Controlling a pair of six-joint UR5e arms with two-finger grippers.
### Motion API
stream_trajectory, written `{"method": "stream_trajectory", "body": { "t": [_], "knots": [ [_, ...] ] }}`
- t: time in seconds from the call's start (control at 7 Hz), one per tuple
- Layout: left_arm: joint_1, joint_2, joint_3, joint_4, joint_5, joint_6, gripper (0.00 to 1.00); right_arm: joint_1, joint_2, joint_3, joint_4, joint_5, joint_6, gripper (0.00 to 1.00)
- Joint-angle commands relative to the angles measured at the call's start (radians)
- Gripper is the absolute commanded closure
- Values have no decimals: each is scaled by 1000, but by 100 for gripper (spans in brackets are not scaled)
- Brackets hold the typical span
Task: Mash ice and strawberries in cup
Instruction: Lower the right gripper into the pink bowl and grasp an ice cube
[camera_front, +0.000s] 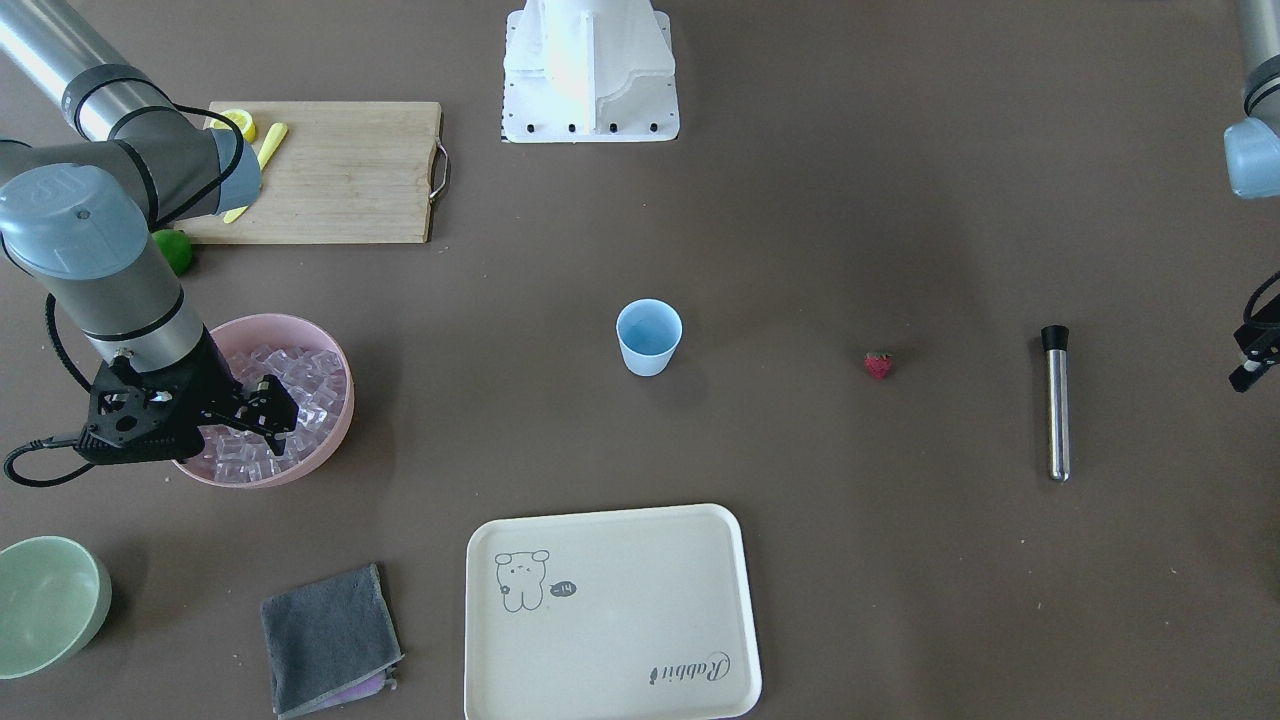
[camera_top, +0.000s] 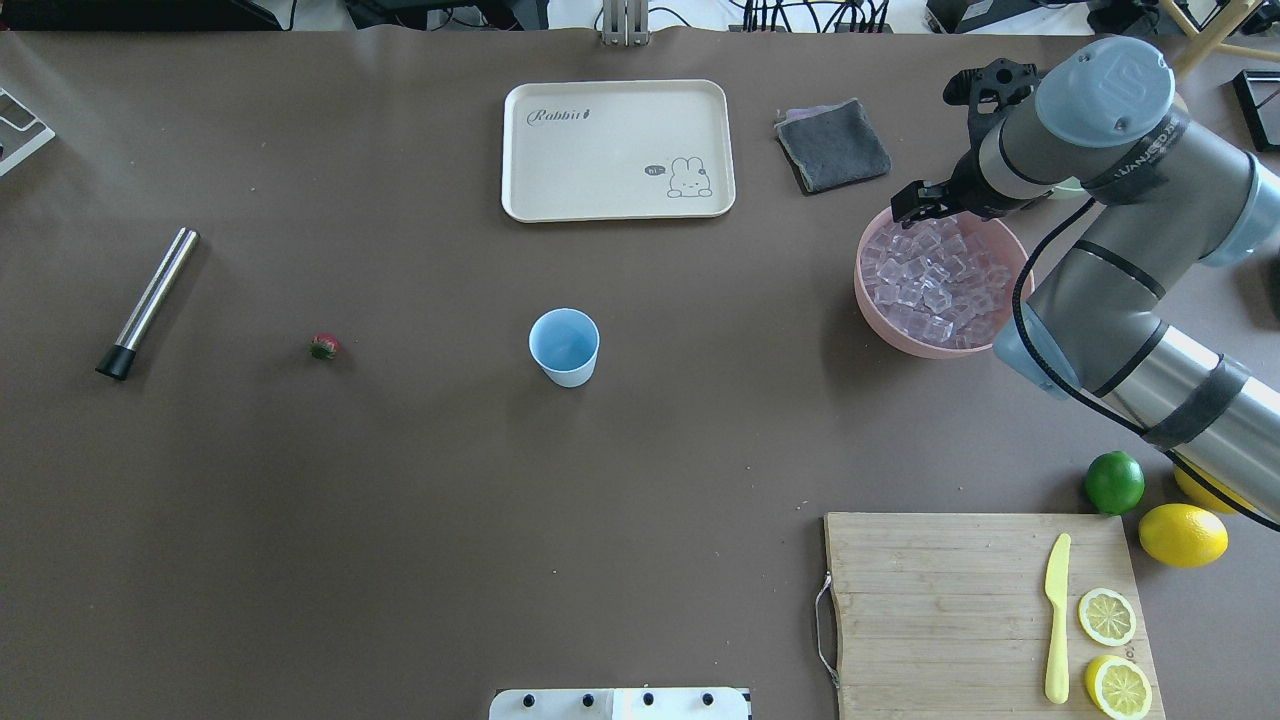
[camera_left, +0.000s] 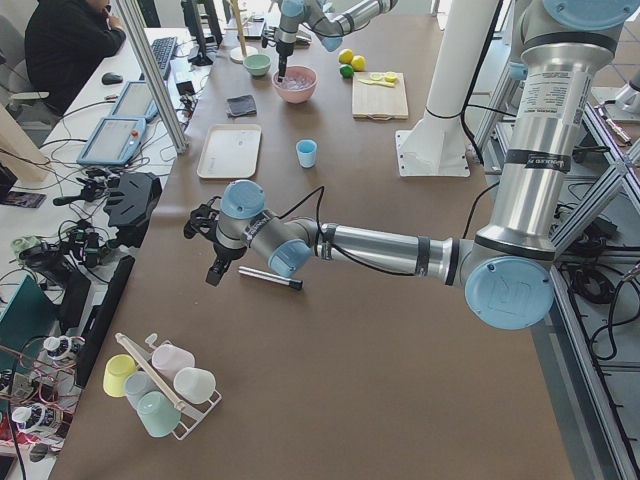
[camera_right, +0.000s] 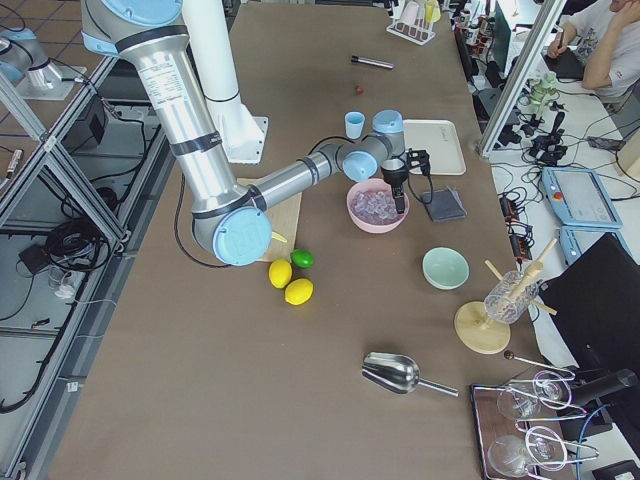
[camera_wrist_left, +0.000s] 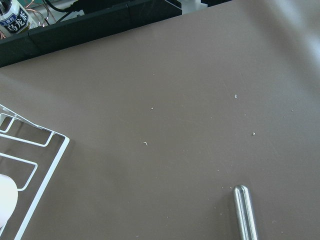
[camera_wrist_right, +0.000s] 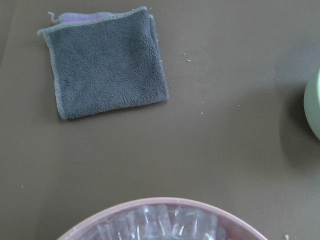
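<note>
So the cup (camera_front: 649, 337) stands upright near the middle of the table (camera_front: 850, 560), and as far as we can see into it, it holds nothing. The strawberry (camera_front: 878, 365) lies on the bare table well to the robot's left of the cup. Farther that way lies the muddler (camera_front: 1056, 405), a steel rod with a black end. The ice (camera_front: 305, 385) is heaped in the pink bowl (camera_front: 345, 420), well to the robot's right of the cup.

The right gripper (camera_front: 272, 415) hangs low over the cubes, on the side of the bowl away from the robot. Its jaws are apart, but we cannot tell whether a cube sits between them. The left gripper (camera_left: 213, 270) hovers near the muddler and touches nothing; we cannot tell whether its jaws are apart or together.

We judge the task to be at its first step, fetching ice, with mashing a long way off. The next move calls for the right gripper to close squarely on one cube and lift it clear of the bowl's rim. It must then carry the cube across and let go right above the cup's mouth. We expect the cubes to be slick and closely packed, so a skewed grip may squeeze one out. The cup looks light, and a knock on its rim could tip it.
</note>
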Motion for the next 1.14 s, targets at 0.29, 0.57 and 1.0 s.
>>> {"method": "stream_trajectory", "body": {
  "t": [0.29, 0.57, 1.0],
  "knots": [
    [1, -1, 5, 0, 0, 2, 2, -22, 2, -8, 0, -25, 0, 2],
    [1, 0, 17, 0, 0, 10, 2, -33, 0, -26, 40, -54, 6, 6],
    [1, -1, 17, -2, 1, 6, 2, -30, -3, -31, 49, -54, 8, 15]
  ]
}}
